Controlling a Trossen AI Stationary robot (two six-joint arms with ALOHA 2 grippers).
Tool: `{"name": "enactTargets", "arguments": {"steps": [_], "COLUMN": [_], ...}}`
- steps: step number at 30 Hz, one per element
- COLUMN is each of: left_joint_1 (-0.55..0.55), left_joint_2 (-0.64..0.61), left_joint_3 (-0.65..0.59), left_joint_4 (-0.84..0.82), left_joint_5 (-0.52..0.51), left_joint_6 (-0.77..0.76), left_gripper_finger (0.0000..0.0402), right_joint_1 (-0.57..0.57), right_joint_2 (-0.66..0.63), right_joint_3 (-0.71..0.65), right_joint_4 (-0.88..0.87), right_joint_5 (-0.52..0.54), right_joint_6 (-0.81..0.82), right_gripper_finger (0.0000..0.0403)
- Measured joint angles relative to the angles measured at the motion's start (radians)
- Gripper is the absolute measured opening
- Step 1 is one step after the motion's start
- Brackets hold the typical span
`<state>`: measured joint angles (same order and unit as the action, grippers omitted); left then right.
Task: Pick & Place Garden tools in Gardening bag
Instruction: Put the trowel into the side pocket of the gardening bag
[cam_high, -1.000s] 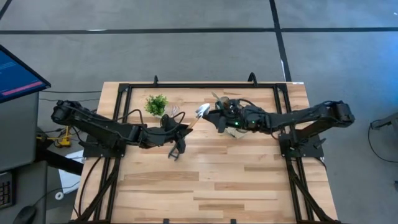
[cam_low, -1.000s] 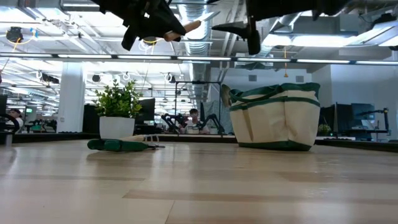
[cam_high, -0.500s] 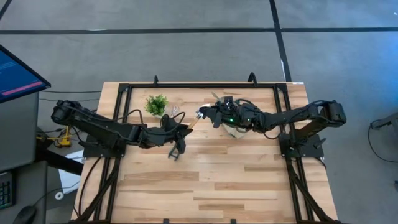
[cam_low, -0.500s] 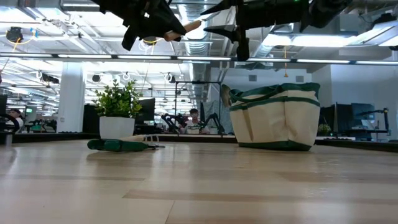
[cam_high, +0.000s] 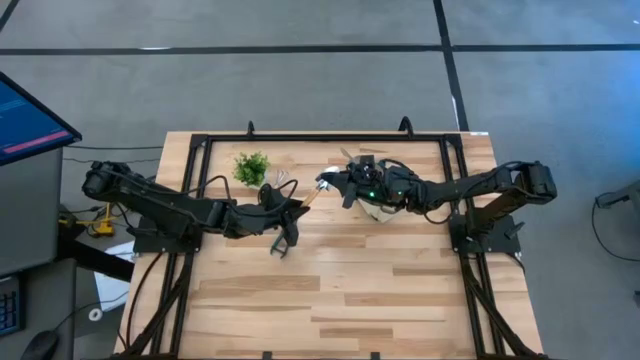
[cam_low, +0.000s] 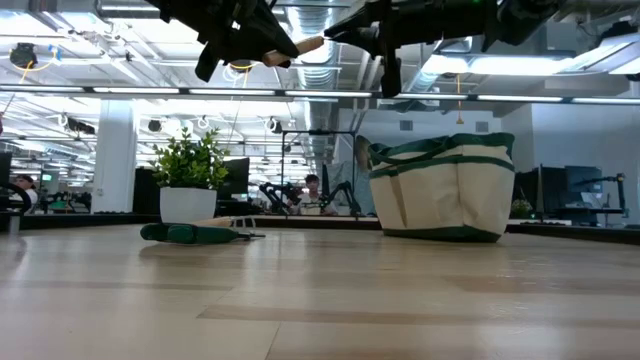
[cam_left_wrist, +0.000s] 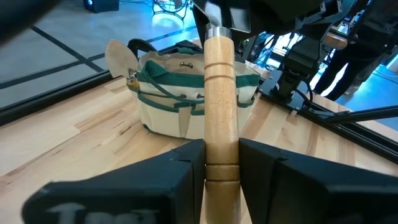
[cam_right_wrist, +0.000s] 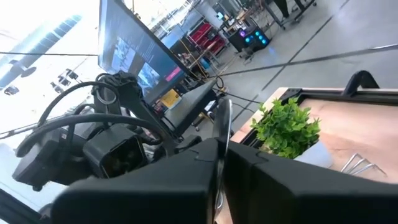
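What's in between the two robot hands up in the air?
A wooden-handled metal trowel, seen in the high view: the left gripper holds its handle, the right gripper pinches its blade.

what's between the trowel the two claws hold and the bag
Nothing visible. The trowel is up in the air between the left claw and right claw, with the gardening bag just beyond, under the right arm.

Overhead, table-level, two wrist views

Bag (cam_low: 442, 188) cream, dark green trim – trowel handle (cam_left_wrist: 220, 112) pale wood.
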<state>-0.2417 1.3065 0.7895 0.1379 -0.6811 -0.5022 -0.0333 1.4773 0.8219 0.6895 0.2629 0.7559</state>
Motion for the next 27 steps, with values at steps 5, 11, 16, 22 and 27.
{"name": "enactTargets", "arguments": {"steps": [5, 11, 16, 22, 27], "left_joint_1": [0.0, 0.004, 0.007, 0.007, 0.007], "left_joint_2": [0.0, 0.0, -0.001, -0.001, -0.001], "left_joint_3": [0.0, 0.0, 0.0, 0.0, 0.0], "left_joint_4": [0.0, 0.0, 0.011, 0.017, 0.023], "left_joint_5": [0.015, 0.051, 0.053, 0.051, 0.05], "left_joint_6": [0.0, 0.0, -0.007, -0.01, -0.01], "left_gripper_finger": [0.0059, 0.0076, 0.0108, 0.0152, 0.0202], "right_joint_1": [0.006, 0.007, 0.007, 0.007, 0.007], "right_joint_2": [0.0, -0.001, 0.0, 0.0, 0.0], "right_joint_3": [0.0, 0.0, 0.0, 0.0, 0.0], "right_joint_4": [0.0, 0.0, -0.002, -0.001, -0.006], "right_joint_5": [-0.005, -0.011, -0.03, -0.03, -0.03], "right_joint_6": [-0.029, -0.048, -0.052, -0.054, -0.063], "right_gripper_finger": [0.0003, 0.0002, 0.0001, 0.0001, 0.0]}}
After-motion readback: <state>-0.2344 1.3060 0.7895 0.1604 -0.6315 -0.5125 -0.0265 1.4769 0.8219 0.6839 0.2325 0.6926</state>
